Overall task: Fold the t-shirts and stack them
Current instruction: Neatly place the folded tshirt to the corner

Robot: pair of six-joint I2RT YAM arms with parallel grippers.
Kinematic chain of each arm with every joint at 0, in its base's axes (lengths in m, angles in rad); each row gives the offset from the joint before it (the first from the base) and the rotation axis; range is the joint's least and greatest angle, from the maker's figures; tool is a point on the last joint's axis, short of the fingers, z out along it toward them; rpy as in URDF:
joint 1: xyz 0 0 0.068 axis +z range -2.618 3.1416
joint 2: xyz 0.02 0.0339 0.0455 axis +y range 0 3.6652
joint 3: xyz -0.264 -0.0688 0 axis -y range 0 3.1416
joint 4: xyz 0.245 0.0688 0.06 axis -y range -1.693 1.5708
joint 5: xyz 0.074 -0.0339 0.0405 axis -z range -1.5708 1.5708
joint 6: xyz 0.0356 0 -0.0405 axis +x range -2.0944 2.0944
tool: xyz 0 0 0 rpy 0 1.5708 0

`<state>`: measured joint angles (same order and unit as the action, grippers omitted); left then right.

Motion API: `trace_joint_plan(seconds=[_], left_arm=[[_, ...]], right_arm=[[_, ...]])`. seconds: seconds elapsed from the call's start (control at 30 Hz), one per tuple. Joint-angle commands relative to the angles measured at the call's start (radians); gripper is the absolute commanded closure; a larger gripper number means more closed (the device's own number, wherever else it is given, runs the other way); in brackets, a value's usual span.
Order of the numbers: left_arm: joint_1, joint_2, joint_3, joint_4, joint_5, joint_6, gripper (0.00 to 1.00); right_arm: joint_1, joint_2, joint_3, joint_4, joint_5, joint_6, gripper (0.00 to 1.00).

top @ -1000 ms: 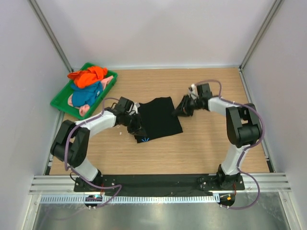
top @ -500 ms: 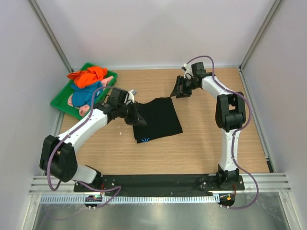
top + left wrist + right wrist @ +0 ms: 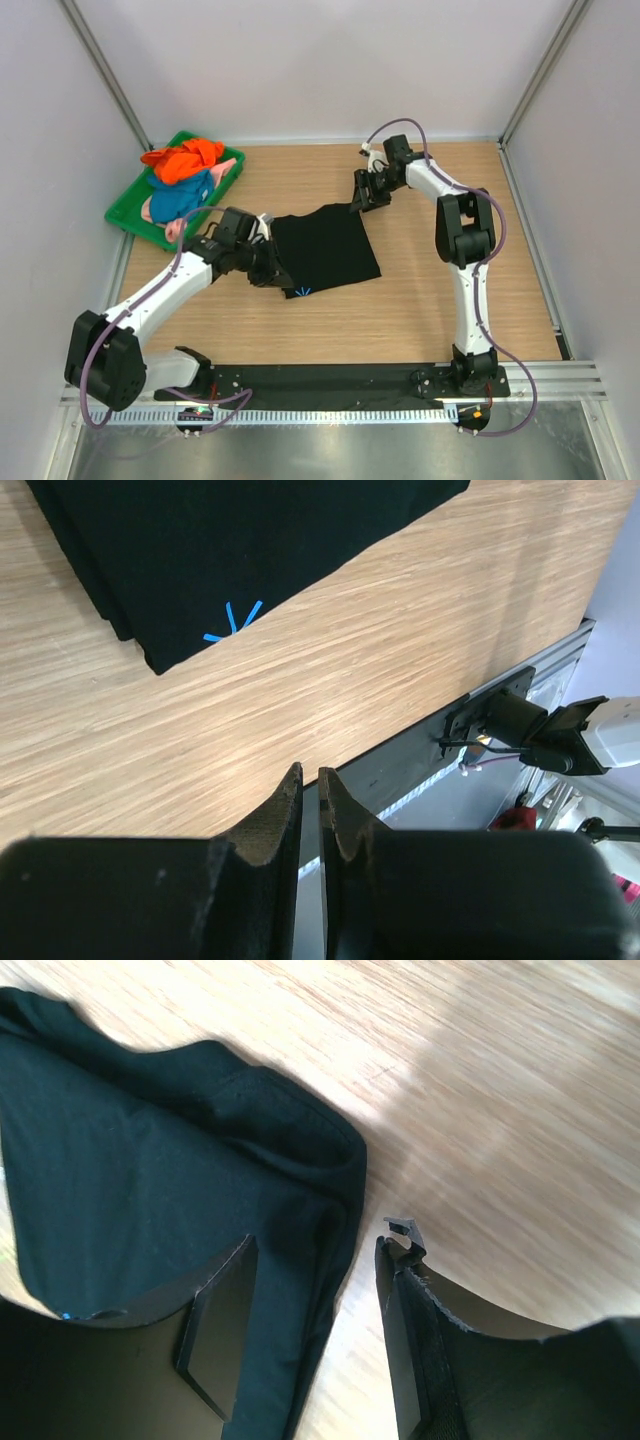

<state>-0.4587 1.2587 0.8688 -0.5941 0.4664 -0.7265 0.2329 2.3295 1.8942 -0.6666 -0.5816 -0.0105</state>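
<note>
Quick status from my end, working outward from the arm bases.

Closest to me, the left end effector is clenched almost fully with nothing between its fingers. It sits just off the near left edge of the black t-shirt, above bare surface.

The black tee lies flat in the middle of the surface as a compact, roughly square slab. Its light-blue mark shows at the near corner, and the wrist view shows layered edges on that side. I'd call this one basically folded, or very close to it. The far corner looks a bit rumpled and bunched, so it may want a tidy-up.

Past that, the right end effector is released, jaws apart, hovering right over that far corner. The cloth lies under the gap but isn't pinched, as far as I can tell.

Furthest out, at the far left, the green tray holds the rest in a heap: an orange t-shirt on top, a blue t-shirt under it, and a pink t-shirt poking out at the edge. All of it is crumpled and none of it folded.

So my read is one shirt down, or nearly, and three to go. No stack exists yet, and the black one looks like it'll be the base.
</note>
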Motion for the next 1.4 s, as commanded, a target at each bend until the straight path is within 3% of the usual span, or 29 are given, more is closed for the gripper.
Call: trace_joint_plan(seconds=[0.0, 0.23, 0.37, 0.53, 0.67, 0.83, 1.0, 1.23, 1.37], left_arm=[[0.002, -0.044, -0.008, -0.013, -0.006, -0.010, 0.89], [0.000, -0.077, -0.045, -0.019, -0.009, -0.025, 0.89], [0.002, -0.105, -0.073, -0.019, -0.008, -0.043, 0.88], [0.002, -0.154, -0.091, -0.033, -0.009, -0.068, 0.88], [0.000, -0.197, -0.085, -0.076, -0.028, -0.079, 0.88], [0.002, -0.258, -0.086, -0.167, -0.064, -0.097, 0.89], [0.002, -0.297, -0.094, -0.217, -0.083, -0.120, 0.89], [0.000, -0.252, -0.082, -0.257, -0.097, -0.090, 0.89], [0.000, -0.213, -0.086, -0.262, -0.110, -0.062, 0.90]], right_arm=[[0.009, 0.048, 0.071, -0.028, 0.009, -0.043, 0.42], [0.049, 0.108, 0.140, -0.065, 0.078, -0.055, 0.48], [0.080, 0.120, 0.152, -0.113, 0.127, -0.071, 0.63], [0.108, 0.111, 0.118, -0.094, 0.157, -0.048, 0.73], [0.109, 0.087, 0.111, -0.096, 0.296, -0.022, 0.98], [0.109, 0.025, 0.144, -0.195, 0.538, -0.055, 0.98], [0.088, -0.058, 0.103, -0.206, 0.742, -0.227, 0.99], [-0.076, -0.116, 0.078, -0.147, 0.730, -0.376, 0.98], [-0.168, -0.056, 0.196, -0.192, 0.714, -0.445, 0.98]])
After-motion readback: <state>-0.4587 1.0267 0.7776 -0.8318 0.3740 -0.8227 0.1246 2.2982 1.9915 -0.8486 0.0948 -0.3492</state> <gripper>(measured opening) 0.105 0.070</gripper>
